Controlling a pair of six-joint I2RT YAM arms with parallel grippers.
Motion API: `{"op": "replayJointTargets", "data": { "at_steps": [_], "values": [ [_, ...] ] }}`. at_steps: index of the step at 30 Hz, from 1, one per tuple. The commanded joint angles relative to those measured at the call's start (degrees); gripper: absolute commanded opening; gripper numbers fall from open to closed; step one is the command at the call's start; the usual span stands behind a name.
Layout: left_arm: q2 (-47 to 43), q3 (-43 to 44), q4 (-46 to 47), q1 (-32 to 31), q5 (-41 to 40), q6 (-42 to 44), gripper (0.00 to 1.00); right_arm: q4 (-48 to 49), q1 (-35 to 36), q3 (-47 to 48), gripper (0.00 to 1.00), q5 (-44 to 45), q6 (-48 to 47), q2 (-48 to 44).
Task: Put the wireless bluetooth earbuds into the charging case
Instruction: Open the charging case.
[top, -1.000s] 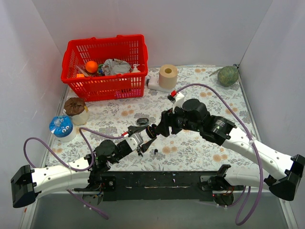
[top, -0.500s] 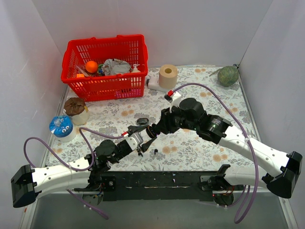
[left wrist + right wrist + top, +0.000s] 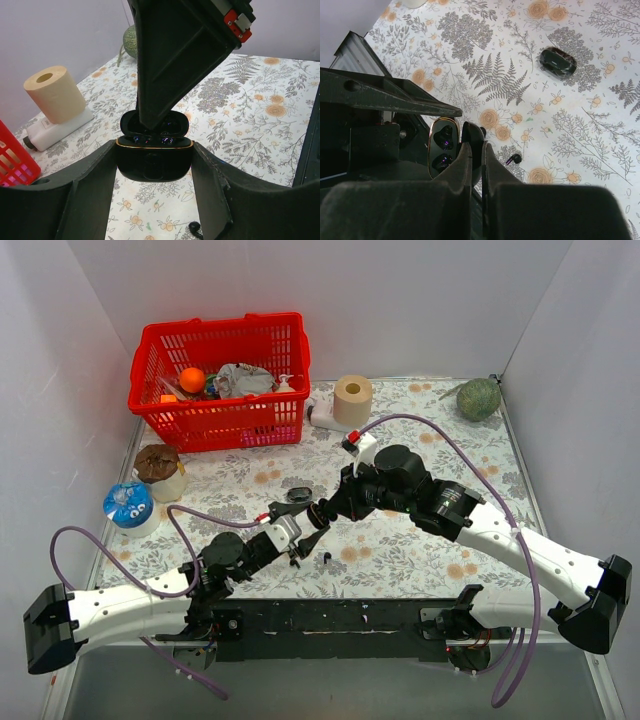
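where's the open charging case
Left wrist view, centre: the open charging case is held in the left gripper, with the right gripper at its lid.

The small rounded black plastic charging case (image 3: 154, 162) is glossy and smooth, with a shiny gold-toned rim. The fingers (image 3: 85, 200) of the left end effector (image 3: 154, 152) are matt black plastic. The counter (image 3: 260, 115) wears a matt floral-print cover. The beige paper roll (image 3: 54, 95) looks soft and dull.
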Motion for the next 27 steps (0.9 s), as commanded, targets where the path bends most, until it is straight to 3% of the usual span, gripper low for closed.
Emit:
{"op": "replayJointTargets", "data": {
  "at_steps": [1, 2, 3, 4, 6, 10, 13, 16, 18, 20, 24, 27],
  "values": [
    [1.61, 4.31, -2.51, -0.34, -4.46, -4.75, 0.41, -0.92, -0.01, 2.17, 0.01, 1.30, -5.06, -1.18],
    [2.23, 4.85, -3.66, -0.34, -5.17, -5.81, 0.51, -1.28, -0.10, 2.53, 0.01, 1.65, -5.95, -1.44],
    [2.58, 5.29, -4.98, -0.34, -5.96, -6.96, 0.69, -1.72, -0.10, 3.49, 0.01, 2.18, -8.05, -2.05],
    [2.85, 5.55, -5.25, -0.34, -7.19, -7.49, 0.75, -2.94, -0.10, 4.02, 0.01, 2.18, -9.02, -2.41],
    [2.68, 5.21, -5.17, -0.25, -7.90, -7.93, 0.87, -4.70, -0.10, 6.12, 0.01, 1.84, -12.70, -2.85],
    [0.84, 4.59, -5.52, -0.25, -10.79, -9.95, 0.98, -9.71, -0.10, 9.47, 0.01, 1.13, -18.24, -3.38],
    [-1.71, 4.76, -7.19, -0.25, -10.72, -13.19, 0.98, -11.91, -0.10, 10.18, 0.01, 1.92, -22.02, -4.87],
    [-6.28, 3.71, -7.28, -0.16, -4.41, -15.57, 0.98, -11.48, 0.08, 9.40, 0.01, 2.27, -26.34, -6.63],
    [-8.04, 5.11, -10.60, 0.19, 4.02, -19.87, 0.98, -8.25, 2.27, 6.41, 0.01, 6.63, -31.43, -9.08],
    [-7.44, 7.04, -15.07, 0.81, 13.91, -22.59, 0.98, -6.30, 5.16, 4.21, 0.01, 8.94, -35.64, -11.54],
    [-2.53, 12.57, -18.88, 2.12, 24.67, -23.14, 0.93, -8.48, 6.49, 6.83, 0.01, 5.97, -37.51, -11.47],
    [-0.32, 13.81, -18.00, 3.09, 27.69, -22.44, 0.89, -9.19, 6.93, 8.94, 0.01, 2.47, -37.51, -9.97]
  ]
}}
